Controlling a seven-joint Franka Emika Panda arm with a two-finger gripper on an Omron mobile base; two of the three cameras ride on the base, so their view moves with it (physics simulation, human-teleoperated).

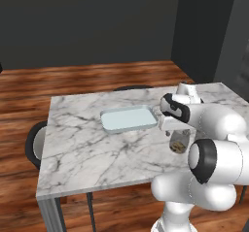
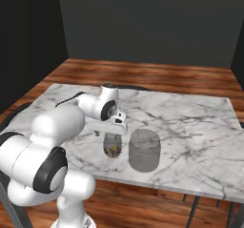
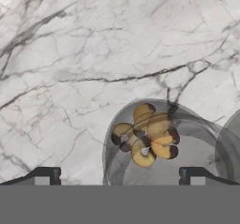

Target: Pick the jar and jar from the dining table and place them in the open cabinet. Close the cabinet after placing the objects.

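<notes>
On the dining table [image 1: 87, 148] stand two clear jars close together. The smaller jar [image 2: 112, 147] holds brown and yellow pieces at its bottom; the larger jar [image 2: 144, 150] to its right looks empty. My gripper [image 2: 111, 133] hangs open just above the smaller jar [image 1: 179, 145], pointing straight down. In the hand view that jar [image 3: 150, 138] lies slightly right of centre between my wide-apart fingertips [image 3: 44, 176], and the rim of the larger jar [image 3: 232, 148] shows at the right edge. Nothing is held. The cabinet is out of view.
A shallow light-blue tray [image 1: 129, 119] lies mid-table, left of the jars. Dark chairs stand at the table's left side [image 1: 34, 143] and far side [image 1: 131, 87]. The jars stand near the table's front edge [image 2: 157, 186]. Wooden floor and dark walls surround the table.
</notes>
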